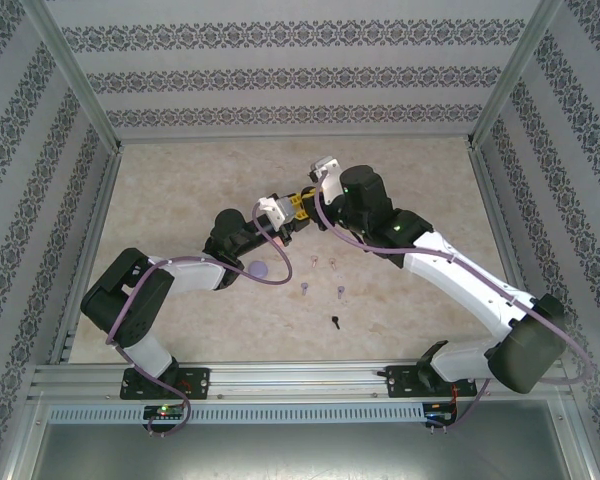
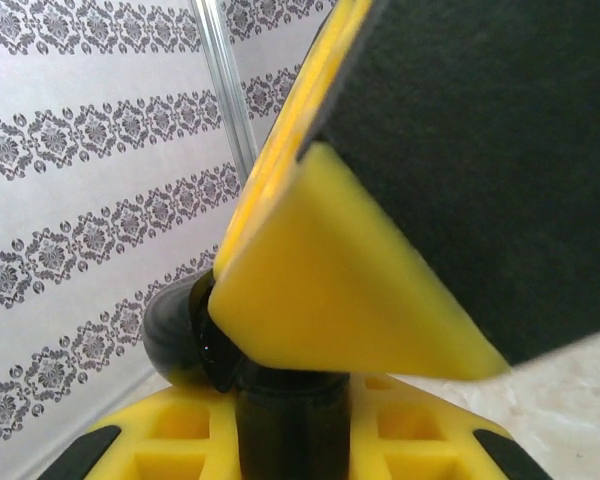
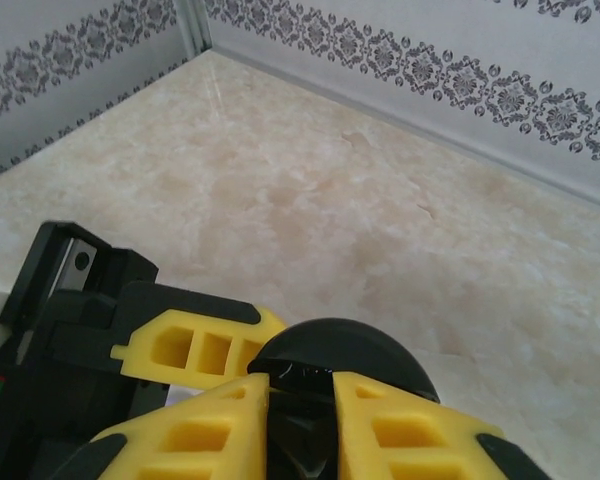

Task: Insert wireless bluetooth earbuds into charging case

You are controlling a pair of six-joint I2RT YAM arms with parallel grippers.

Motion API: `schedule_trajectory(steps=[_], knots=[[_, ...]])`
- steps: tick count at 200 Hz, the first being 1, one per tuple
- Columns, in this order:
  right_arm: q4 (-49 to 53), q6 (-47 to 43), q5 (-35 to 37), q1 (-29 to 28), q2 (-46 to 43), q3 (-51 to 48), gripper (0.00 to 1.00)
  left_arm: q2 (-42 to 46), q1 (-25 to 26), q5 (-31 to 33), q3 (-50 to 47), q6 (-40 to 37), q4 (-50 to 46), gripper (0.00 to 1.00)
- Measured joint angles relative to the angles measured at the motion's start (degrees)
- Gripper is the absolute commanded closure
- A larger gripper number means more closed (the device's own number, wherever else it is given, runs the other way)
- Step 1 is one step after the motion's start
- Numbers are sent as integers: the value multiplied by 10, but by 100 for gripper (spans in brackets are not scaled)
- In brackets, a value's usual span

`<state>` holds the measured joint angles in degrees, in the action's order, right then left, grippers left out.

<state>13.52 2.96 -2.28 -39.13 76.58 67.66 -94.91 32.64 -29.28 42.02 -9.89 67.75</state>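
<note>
Above the middle of the table both grippers meet on a black charging case (image 1: 298, 213). My left gripper (image 1: 290, 208) (image 2: 295, 400) is shut on the case (image 2: 175, 340) from the left. My right gripper (image 1: 306, 200) (image 3: 302, 385) has its yellow fingers closed on either side of the case's glossy rim (image 3: 345, 350). One right finger (image 2: 330, 280) looms large in the left wrist view. Loose earbuds lie on the table: a pale pink pair (image 1: 323, 263), two lilac ones (image 1: 305, 288) (image 1: 340, 293) and one black (image 1: 335, 321).
A round lilac case (image 1: 257, 268) lies on the table beside the left arm's forearm. Patterned walls and metal frame posts (image 1: 80, 90) enclose the table on three sides. The earbuds sit just in front of the joined grippers.
</note>
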Motion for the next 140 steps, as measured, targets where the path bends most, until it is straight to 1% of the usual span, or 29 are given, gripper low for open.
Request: schedule_trajectory(steps=[2,11,16,30,36,62,74,108,140], knots=[[2,0,0,0,0,0,64,0,0,0,0,0,0,100],[6,5,2,-4,1,1,48,0,0,0,0,0,0,100],[11,1,-1,-6,1,2,42,0,0,0,0,0,0,100],[21,11,3,-9,1,7,32,0,0,-1,0,0,2,100],[26,16,3,-7,1,11,25,0,0,-1,0,0,5,100],[43,60,-14,12,-7,23,14,0,1,4,1,0,22,100],[49,89,-20,29,-21,23,13,0,2,6,1,0,30,100],[56,172,-28,80,-85,23,13,0,4,8,1,0,42,100],[71,233,-27,98,-137,16,14,0,4,9,1,0,49,100]])
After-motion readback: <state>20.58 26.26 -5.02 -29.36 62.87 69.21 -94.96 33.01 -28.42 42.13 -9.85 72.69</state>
